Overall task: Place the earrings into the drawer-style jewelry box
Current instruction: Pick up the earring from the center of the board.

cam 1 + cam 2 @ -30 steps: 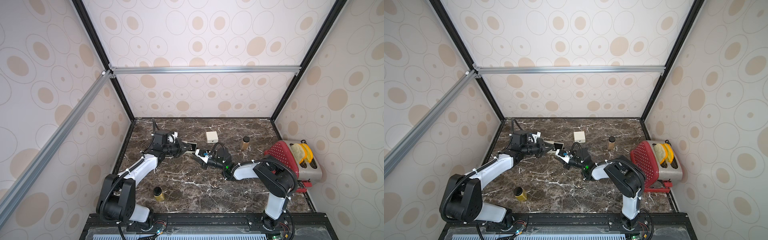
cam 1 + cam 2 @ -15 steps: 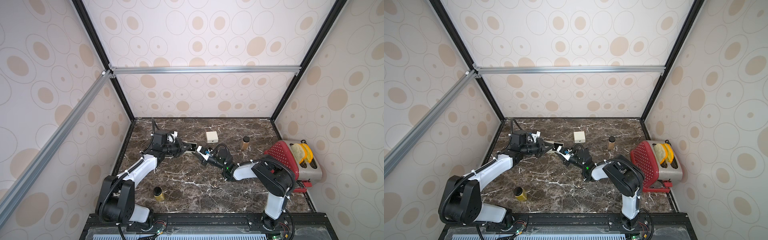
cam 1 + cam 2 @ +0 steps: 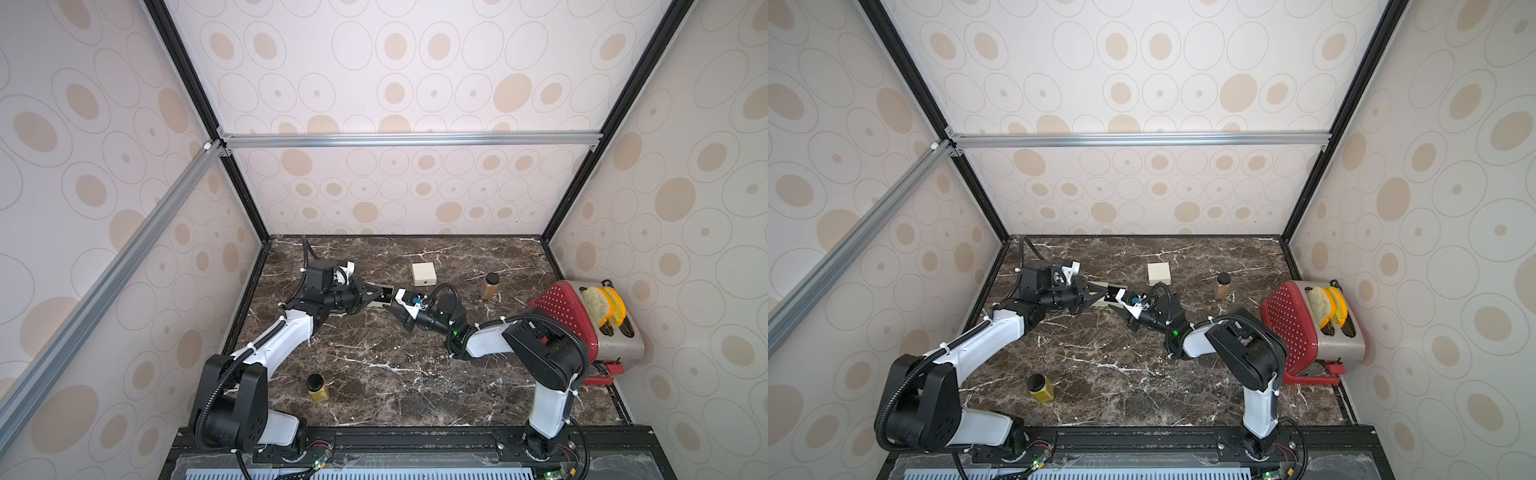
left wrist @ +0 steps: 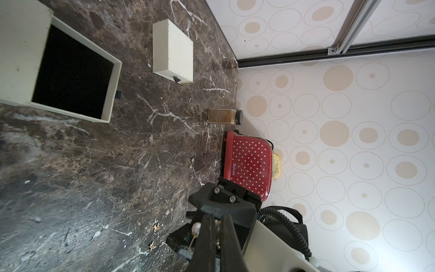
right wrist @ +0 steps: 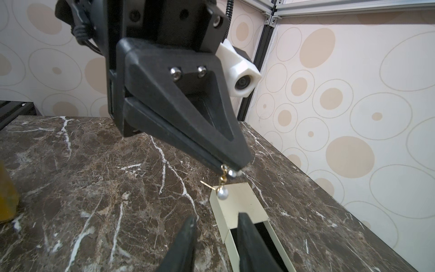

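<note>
The small gold pearl earring (image 5: 222, 193), pinched at its top by the left gripper (image 5: 235, 167), could be knocked loose by the slightly open, empty right gripper (image 5: 216, 216) nearby.

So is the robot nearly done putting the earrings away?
Partway. The drawer is already open, and what shows of its black inside is bare. The left gripper pinches a pearl earring, dangling near the jewelry box. Left: drop it in the drawer.

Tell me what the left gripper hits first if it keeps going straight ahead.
Most likely the right gripper, jaws open, facing it tip to tip by the jewelry box. The left gripper, shut on a pearl earring, points at it; the depth between them is unclear.
</note>
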Controlling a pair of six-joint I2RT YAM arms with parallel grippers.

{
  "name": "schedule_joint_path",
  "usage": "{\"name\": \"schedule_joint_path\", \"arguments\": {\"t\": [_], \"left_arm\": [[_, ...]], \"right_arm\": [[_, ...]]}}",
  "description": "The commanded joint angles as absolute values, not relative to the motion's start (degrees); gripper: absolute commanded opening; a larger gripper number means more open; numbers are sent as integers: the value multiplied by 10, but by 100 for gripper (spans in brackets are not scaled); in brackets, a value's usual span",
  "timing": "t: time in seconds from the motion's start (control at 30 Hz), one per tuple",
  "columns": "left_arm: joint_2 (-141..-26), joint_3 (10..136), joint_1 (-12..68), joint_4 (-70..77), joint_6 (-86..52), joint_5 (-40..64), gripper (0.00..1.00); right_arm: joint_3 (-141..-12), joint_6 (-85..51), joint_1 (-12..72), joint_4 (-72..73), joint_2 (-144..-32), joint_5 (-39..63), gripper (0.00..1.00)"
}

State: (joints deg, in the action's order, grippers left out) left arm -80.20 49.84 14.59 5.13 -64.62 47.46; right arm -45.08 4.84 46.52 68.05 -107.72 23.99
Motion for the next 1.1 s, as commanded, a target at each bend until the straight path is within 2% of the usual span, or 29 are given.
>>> {"name": "schedule_joint_path", "arguments": {"t": [0.0,0.13,1.07], "left_arm": [[-787,497,146,65,-637,480,0],[-787,497,147,68,-637,484,0],[-782,494,146,71,-639,486,0]], "right_arm": [[-464,34,460,688,-1088,258,32],[-473,24,457,688,-1090,265,27],[-496,4,450,680,-1096,317,24]]}}
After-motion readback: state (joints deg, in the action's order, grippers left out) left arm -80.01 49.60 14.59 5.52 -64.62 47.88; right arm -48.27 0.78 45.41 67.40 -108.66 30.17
